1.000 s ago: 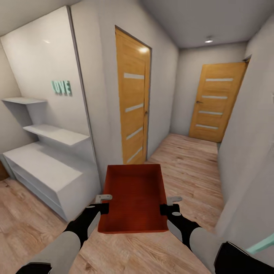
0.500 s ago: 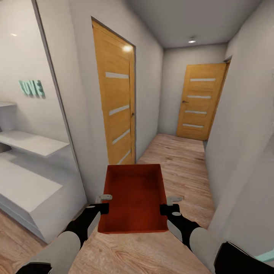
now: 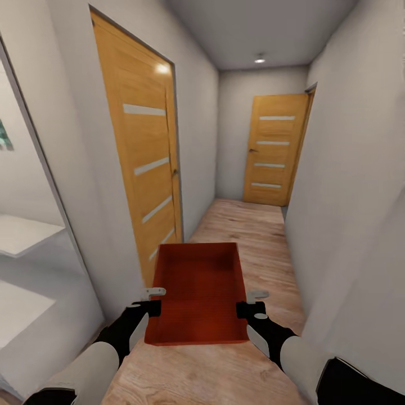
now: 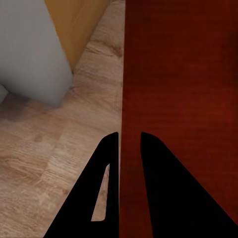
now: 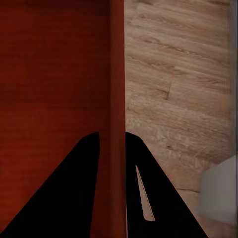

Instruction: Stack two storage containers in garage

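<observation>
Both tools [image 3: 153, 301] [image 3: 249, 302] pinch container [image 3: 198, 292] rims; hallway floor [image 3: 253, 236] ahead.

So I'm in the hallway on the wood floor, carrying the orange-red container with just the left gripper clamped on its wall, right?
Not quite: both grippers hold it. In the head view the left gripper clamps the left wall of the storage container and the right gripper clamps the right wall; the right wrist view shows its fingers straddling that wall. The hallway and wood floor are correct.

Container [image 3: 197, 292] between both hands, hallway ahead
</observation>
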